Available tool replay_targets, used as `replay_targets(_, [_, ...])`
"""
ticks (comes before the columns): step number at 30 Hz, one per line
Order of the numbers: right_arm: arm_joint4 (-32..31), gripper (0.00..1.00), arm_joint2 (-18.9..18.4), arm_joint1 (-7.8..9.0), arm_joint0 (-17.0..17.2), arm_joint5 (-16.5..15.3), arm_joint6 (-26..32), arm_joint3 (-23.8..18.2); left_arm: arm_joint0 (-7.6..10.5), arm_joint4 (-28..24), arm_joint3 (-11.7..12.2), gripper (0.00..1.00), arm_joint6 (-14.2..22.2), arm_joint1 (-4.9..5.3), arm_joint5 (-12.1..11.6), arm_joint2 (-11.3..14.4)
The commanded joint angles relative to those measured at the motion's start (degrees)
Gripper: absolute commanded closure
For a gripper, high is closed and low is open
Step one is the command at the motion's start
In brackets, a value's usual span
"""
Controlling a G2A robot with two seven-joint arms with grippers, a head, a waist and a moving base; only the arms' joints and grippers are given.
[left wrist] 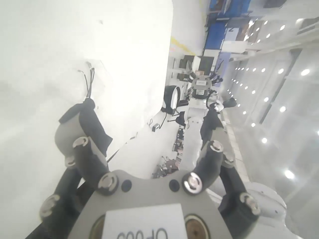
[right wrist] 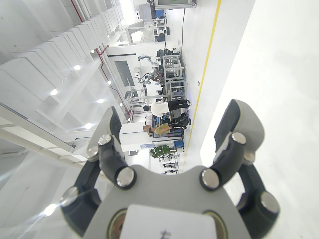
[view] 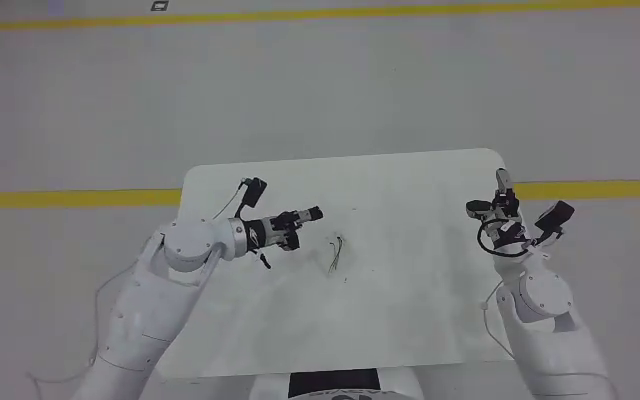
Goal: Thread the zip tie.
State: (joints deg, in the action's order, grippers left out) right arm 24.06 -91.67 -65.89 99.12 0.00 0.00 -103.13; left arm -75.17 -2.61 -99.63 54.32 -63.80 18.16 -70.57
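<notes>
A small bundle of thin dark zip ties (view: 335, 254) lies loose on the white table (view: 420, 320), near its middle. My left gripper (view: 306, 215) hovers just left of the bundle, turned on its side and open, with nothing in it. In the left wrist view the zip ties (left wrist: 89, 82) lie just beyond one dark fingertip (left wrist: 84, 110) of the left gripper (left wrist: 147, 118). My right gripper (view: 490, 196) stays at the table's right edge, far from the ties. In the right wrist view the right gripper (right wrist: 172, 118) is open and empty, its black pads (right wrist: 226, 123) spread wide.
Yellow floor stripes (view: 90, 198) run behind the table and at the far end of the room. The table's rounded corner (left wrist: 169, 6) shows past the left gripper. Workbenches and people stand far off in the hall (right wrist: 169, 108).
</notes>
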Motion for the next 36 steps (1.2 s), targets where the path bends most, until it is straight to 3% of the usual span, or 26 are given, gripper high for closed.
replay_targets(1, [0.0, 0.00, 0.0, 0.00, 0.0, 0.0, 0.0, 0.0, -0.35, -0.2, 0.0, 0.00, -0.1, 0.00, -0.1, -0.1])
replay_targets(8, [0.0, 0.00, 0.0, 0.00, 0.0, 0.0, 0.0, 0.0, -0.35, -0.2, 0.0, 0.00, -0.1, 0.00, -0.1, -0.1])
replay_targets(10, [0.0, 0.00, 0.0, 0.00, 0.0, 0.0, 0.0, 0.0, 0.43, 1.8, -1.7, 0.00, 1.1, 0.09, 0.2, 1.4])
replay_targets(14, [0.0, 0.00, 0.0, 0.00, 0.0, 0.0, 0.0, 0.0, 4.38, 5.8, -2.1, 0.00, 5.8, 0.36, 1.3, 4.3])
replay_targets(18, [0.0, 0.00, 0.0, 0.00, 0.0, 0.0, 0.0, 0.0, 9.87, 10.5, 2.1, 0.00, 11.9, 0.14, 1.3, 9.1])
replay_targets(23, [0.0, 0.00, 0.0, 0.00, 0.0, 0.0, 0.0, 0.0, 15.53, 15.8, 8.4, 0.00, 13.4, -1.51, 1.3, 16.1])
replay_targets(32, [0.0, 0.00, 0.0, 0.00, 0.0, 0.0, 0.0, 0.0, 15.53, 15.8, 8.4, 0.00, 13.4, -1.51, 1.3, 16.1])
replay_targets(36, [0.0, 0.00, 0.0, 0.00, 0.0, 0.0, 0.0, 0.0, 17.47, 22.1, 6.1, 0.00, 12.9, -1.71, 1.3, 20.0])
